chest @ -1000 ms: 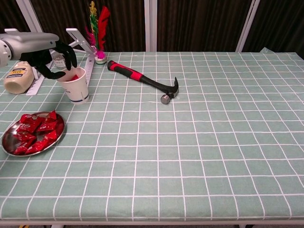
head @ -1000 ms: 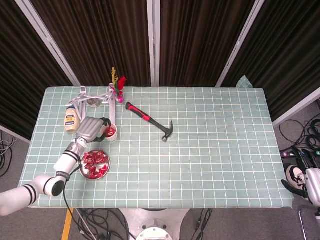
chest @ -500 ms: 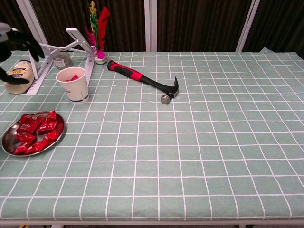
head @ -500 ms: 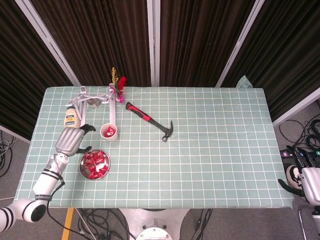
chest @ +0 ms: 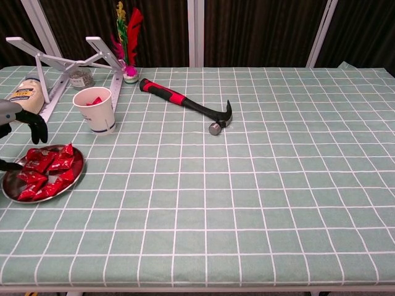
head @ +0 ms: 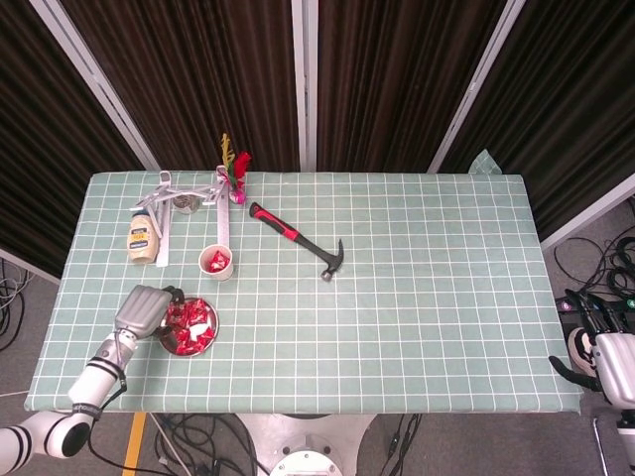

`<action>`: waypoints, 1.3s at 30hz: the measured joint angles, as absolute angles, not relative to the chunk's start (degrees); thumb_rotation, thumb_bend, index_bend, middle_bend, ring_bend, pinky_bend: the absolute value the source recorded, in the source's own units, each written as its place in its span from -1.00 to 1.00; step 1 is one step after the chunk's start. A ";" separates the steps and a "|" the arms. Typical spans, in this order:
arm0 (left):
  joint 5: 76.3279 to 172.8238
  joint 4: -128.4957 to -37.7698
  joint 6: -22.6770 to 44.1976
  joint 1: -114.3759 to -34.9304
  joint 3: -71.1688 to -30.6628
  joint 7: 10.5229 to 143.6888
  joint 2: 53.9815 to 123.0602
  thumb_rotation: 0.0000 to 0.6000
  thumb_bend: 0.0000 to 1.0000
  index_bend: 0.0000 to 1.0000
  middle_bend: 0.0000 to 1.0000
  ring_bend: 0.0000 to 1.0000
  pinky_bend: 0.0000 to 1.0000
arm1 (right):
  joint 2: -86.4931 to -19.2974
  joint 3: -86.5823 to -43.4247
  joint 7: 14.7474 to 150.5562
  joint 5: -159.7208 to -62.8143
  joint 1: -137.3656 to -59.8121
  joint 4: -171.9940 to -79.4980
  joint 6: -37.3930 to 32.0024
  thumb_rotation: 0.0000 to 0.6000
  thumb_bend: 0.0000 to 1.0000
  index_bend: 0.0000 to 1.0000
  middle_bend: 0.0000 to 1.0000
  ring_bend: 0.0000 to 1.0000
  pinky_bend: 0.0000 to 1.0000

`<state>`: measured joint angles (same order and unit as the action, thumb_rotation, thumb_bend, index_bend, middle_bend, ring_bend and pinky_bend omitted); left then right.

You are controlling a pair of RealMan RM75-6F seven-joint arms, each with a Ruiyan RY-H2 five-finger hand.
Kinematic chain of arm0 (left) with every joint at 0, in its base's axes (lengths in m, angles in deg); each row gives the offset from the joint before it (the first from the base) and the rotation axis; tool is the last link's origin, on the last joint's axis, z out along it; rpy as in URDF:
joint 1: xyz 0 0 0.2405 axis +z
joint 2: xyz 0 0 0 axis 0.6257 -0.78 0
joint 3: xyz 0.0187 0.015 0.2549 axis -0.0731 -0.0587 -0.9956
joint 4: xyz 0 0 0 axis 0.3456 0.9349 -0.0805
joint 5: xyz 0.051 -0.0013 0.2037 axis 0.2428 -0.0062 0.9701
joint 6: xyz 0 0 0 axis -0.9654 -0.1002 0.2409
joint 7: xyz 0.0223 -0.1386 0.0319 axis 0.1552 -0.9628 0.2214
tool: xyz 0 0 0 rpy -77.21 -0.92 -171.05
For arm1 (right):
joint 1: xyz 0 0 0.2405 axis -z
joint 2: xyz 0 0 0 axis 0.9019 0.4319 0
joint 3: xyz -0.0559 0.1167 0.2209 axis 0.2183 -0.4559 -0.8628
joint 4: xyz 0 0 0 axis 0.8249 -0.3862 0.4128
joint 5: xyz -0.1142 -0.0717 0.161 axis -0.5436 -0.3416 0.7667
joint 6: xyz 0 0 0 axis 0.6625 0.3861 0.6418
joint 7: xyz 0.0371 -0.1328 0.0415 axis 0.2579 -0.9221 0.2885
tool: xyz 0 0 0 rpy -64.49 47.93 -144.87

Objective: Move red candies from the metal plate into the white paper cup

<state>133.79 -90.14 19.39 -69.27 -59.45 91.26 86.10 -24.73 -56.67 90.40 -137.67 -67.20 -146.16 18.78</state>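
Red wrapped candies [head: 190,323] [chest: 47,172] lie heaped on the metal plate [head: 170,346] [chest: 7,189] near the table's front left. The white paper cup [head: 217,263] [chest: 96,113] stands upright just behind the plate, with a red candy [chest: 95,100] showing inside it. My left hand [head: 145,310] [chest: 21,123] hovers at the plate's left edge, its dark fingers [chest: 38,127] spread over the candies and holding nothing. My right hand [head: 601,359] hangs off the table at the far right, fingers apart and empty.
A red-and-black hammer [head: 299,242] [chest: 186,102] lies mid-table. A mayonnaise bottle [head: 143,240] [chest: 24,94], a white folding stand [head: 189,194] [chest: 99,55], a small jar [chest: 80,79] and a feathered shuttlecock [head: 234,171] [chest: 127,37] crowd the back left corner.
My left hand left the cup, swung out to the left, then came down beside the plate. A candy now lies in the cup. The right hand has barely moved.
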 measured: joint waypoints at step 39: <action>136.46 -82.24 21.22 -69.33 -59.25 90.14 92.33 1.00 -0.39 0.15 0.23 0.87 1.00 | -24.44 -56.66 90.04 -137.22 -67.14 -146.54 18.68 1.00 -0.80 -0.84 -0.60 -0.78 -0.25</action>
<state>136.46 -82.24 21.22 -69.33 -59.25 90.14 92.33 -24.44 -56.66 90.04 -137.22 -67.14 -146.54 18.68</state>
